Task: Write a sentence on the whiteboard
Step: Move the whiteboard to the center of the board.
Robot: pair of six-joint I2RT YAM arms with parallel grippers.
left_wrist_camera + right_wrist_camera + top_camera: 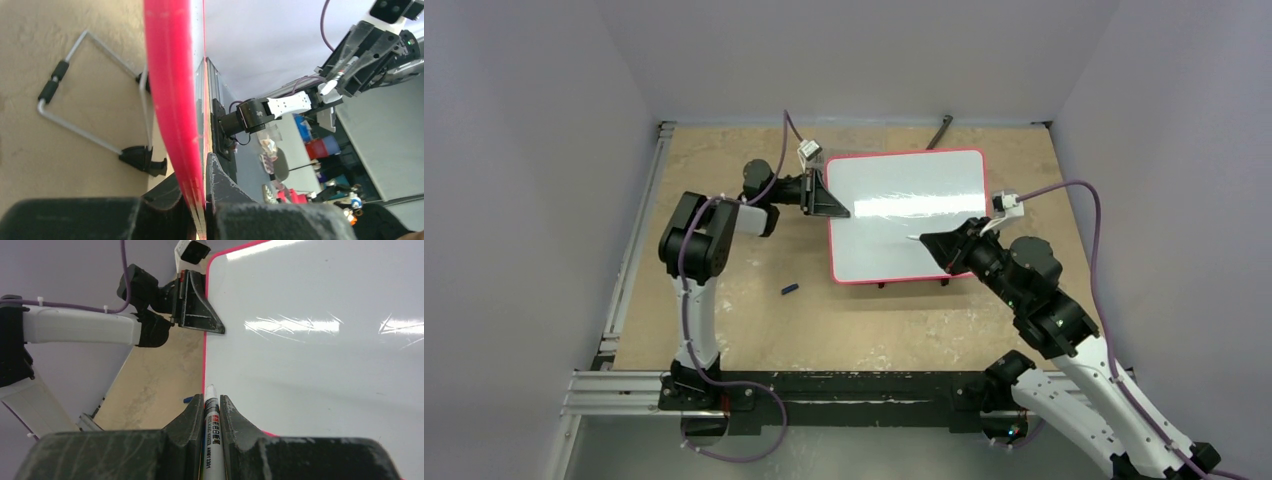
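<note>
The right gripper (211, 405) was closed on a marker (211, 429), the white barrel clamped between both fingers and the tip projecting just past them. The tip pointed at the lower middle of the whiteboard (904, 190); contact with the face could not be confirmed from any view. The left gripper (836, 205) was clamped on the board's left edge, with the red frame pinched between its fingers (the left wrist view showed this edge-on).

The whiteboard lay between the two grippers, towards the far half of the surface (754, 330). It was rectangular, larger than either gripper, with a thin red frame and rounded corners. The face was glossy white and carried bright streaks of reflected light. Two small black feet showed under its near edge, and a bent wire stand (51, 84) with black sleeves stood behind it.

A small blue cap (790, 289) lay on the surface, left of the board's near corner and apart from it. The surface was a tan, mottled board. A metal rail (824, 385) carrying the arm bases ran along its near edge. Plain pale walls (844, 50) enclosed the other three sides.
</note>
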